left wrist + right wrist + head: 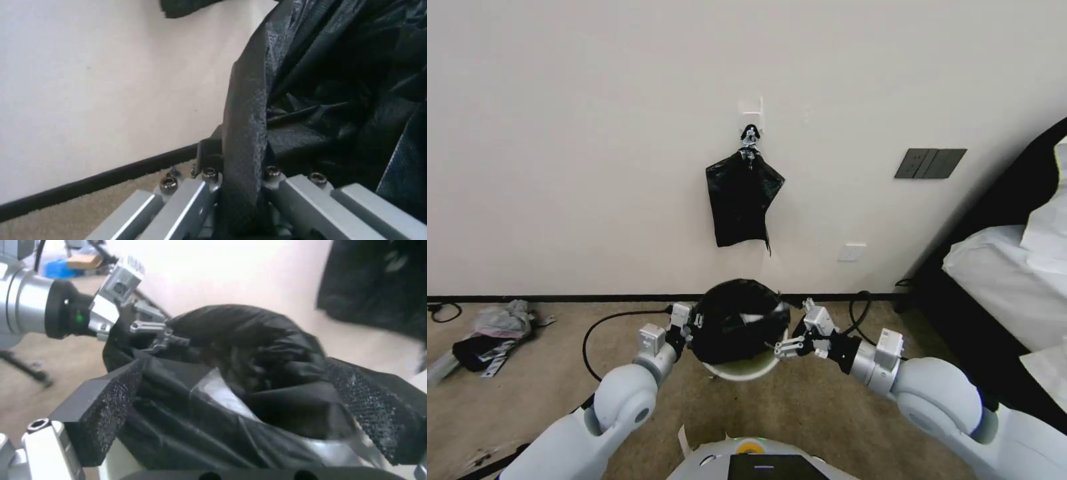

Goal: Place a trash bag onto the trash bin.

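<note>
Two grippers flank the bin (pixel 746 369) on the carpet: left gripper (pixel 688 325) at 9 o'clock, jaws clamped on the bag (pixel 737 320); right gripper (pixel 787 347) at 3 o'clock, jaws apart around the bag's edge. The bag sits bunched over the bin mouth. Risk: uneven pulling could tip the light bin or tear the film. The wall (pixel 594 133) stands close at 12 o'clock; the floor at 6 o'clock is open.

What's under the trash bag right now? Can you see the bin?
Under the trash bag only the near rim and wall of the cream trash bin show; the bag covers its mouth and far side. The left gripper pinches the bag; the right gripper is open at its edge.
</note>
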Robot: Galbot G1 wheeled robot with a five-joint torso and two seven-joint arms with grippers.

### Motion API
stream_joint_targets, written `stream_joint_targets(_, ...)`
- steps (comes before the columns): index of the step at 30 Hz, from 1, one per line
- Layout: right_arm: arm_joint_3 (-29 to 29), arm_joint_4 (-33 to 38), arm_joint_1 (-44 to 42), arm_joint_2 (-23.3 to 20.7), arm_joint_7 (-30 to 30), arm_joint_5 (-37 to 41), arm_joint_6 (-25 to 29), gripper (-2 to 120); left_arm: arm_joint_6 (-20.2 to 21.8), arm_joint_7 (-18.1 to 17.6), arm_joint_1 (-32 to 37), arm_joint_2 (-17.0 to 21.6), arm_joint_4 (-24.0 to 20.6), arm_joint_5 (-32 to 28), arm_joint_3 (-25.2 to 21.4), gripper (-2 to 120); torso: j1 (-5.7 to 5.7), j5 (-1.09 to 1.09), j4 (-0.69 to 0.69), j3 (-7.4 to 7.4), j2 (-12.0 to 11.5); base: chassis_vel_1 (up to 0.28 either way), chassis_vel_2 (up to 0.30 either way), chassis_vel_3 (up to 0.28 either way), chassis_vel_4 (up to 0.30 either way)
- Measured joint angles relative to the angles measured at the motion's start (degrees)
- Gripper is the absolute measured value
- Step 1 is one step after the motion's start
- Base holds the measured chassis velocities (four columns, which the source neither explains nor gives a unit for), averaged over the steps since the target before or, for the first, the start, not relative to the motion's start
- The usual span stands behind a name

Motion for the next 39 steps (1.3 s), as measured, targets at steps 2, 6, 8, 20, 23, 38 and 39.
stream_joint_targets(2, -0.6, -0.7, 0.5, -0.5, -0.6, 0.5, -0.5, 100, -0.1, 0.5, 0.4, 0.1, -0.1, 1.1, 0.1, 0, 0.0, 0.02, 0.0, 0.0, 0.0, 0.0, 0.0, 0.0, 0.0)
stream_joint_targets(6, -2.0, -2.7, 1.4, -1.7, -2.7, 1.1, -1.2, 99, -0.1, 1.1, 1.2, 0.2, -0.6, 2.6, 0.3, 0, 0.0, 0.01, -0.01, 0.0, 0.0, 0.0, 0.0, 0.0, 0.0)
stream_joint_targets(8, -2.6, -3.5, 1.9, -2.2, -3.5, 1.5, -2.1, 96, -0.2, 1.4, 1.8, 0.1, -0.8, 3.3, 0.4, 0, 0.0, 0.02, -0.02, 0.0, 0.0, 0.0, 0.0, 0.0, 0.0)
stream_joint_targets(20, -5.4, -5.8, 3.3, -4.7, -6.2, 1.5, -5.0, 71, -0.2, 2.6, 3.5, -0.4, -2.0, 5.6, 1.1, 0, 0.0, 0.01, -0.01, 0.0, 0.0, 0.0, 0.0, 0.0, 0.0)
stream_joint_targets(23, -5.8, -5.9, 3.5, -5.2, -6.4, 0.9, -5.0, 63, -0.2, 2.6, 3.8, -0.4, -2.3, 5.4, 1.1, 0, 0.0, 0.01, -0.01, 0.0, 0.0, 0.0, 0.0, 0.0, 0.0)
stream_joint_targets(38, -5.2, -5.1, 1.8, -7.2, -6.1, -0.5, -4.5, 9, 0.9, 1.8, 3.9, -0.1, -3.0, 2.6, 0.5, 0, 0.0, 0.01, -0.01, 0.0, 0.0, 0.0, 0.0, 0.0, 0.0)
stream_joint_targets(39, -5.1, -5.1, 1.8, -7.4, -6.1, -0.5, -4.5, 4, 0.9, 1.8, 3.9, -0.1, -3.1, 2.5, 0.4, 0, 0.0, 0.01, -0.01, 0.0, 0.0, 0.0, 0.0, 0.0, 0.0)
